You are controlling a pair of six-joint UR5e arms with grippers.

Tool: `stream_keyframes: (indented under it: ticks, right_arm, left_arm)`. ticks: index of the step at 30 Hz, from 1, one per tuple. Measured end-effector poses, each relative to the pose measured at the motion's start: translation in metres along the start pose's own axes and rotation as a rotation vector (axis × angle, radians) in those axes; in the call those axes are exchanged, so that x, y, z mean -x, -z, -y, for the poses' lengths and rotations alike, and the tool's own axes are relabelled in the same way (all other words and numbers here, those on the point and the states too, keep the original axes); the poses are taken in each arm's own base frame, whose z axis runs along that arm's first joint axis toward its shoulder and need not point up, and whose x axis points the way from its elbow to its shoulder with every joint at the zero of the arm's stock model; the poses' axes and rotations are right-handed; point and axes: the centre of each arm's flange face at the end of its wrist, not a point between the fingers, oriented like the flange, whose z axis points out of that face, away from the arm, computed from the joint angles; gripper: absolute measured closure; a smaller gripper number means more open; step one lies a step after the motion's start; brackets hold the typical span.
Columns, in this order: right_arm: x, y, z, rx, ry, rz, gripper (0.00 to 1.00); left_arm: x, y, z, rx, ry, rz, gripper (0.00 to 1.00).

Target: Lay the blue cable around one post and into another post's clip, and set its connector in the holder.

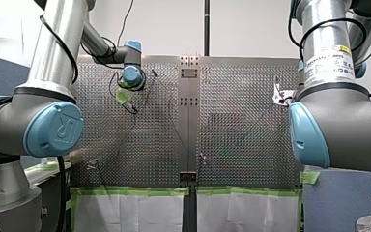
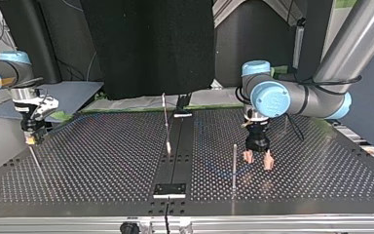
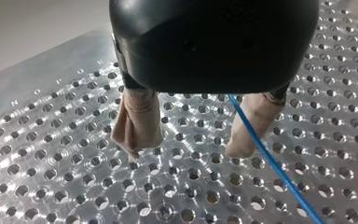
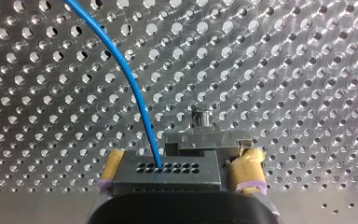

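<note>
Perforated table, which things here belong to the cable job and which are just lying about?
Job:
- blue cable
- connector, held in my right gripper
- upright post and leaning post
- my left gripper, open, with the cable by one finger

Lying about:
- green tape
- white sheets
- black screen

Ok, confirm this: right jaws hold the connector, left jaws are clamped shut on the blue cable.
Not quite. The left jaws stand open; the blue cable runs past one pad, unclamped, as the left wrist view shows. The right jaws do hold the connector.
</note>
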Motion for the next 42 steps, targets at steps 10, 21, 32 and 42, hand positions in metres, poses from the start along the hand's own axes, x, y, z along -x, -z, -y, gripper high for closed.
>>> stream_keyframes:
  ticks: [10, 21, 32, 42]
  right_arm:
    - [0.0, 0.0, 0.0, 0.0, 0.0, 0.0, 0.0]
    - [0.0, 0.0, 0.0, 0.0, 0.0, 0.0, 0.0]
    - [0.0, 0.0, 0.0, 0.0, 0.0, 0.0, 0.0]
    - [0.0, 0.0, 0.0, 0.0, 0.0, 0.0, 0.0]
  left_arm:
    - [0.002, 0.005, 0.01, -0.038, 0.087, -0.046, 0.0]
    - [0.001, 0.016, 0.02, -0.044, 0.153, -0.09, 0.0]
    - [-0.008, 0.033, 0.017, 0.032, 0.04, -0.138, 0.0]
    - [-0.001, 0.05, 0.019, 0.104, -0.054, -0.114, 0.0]
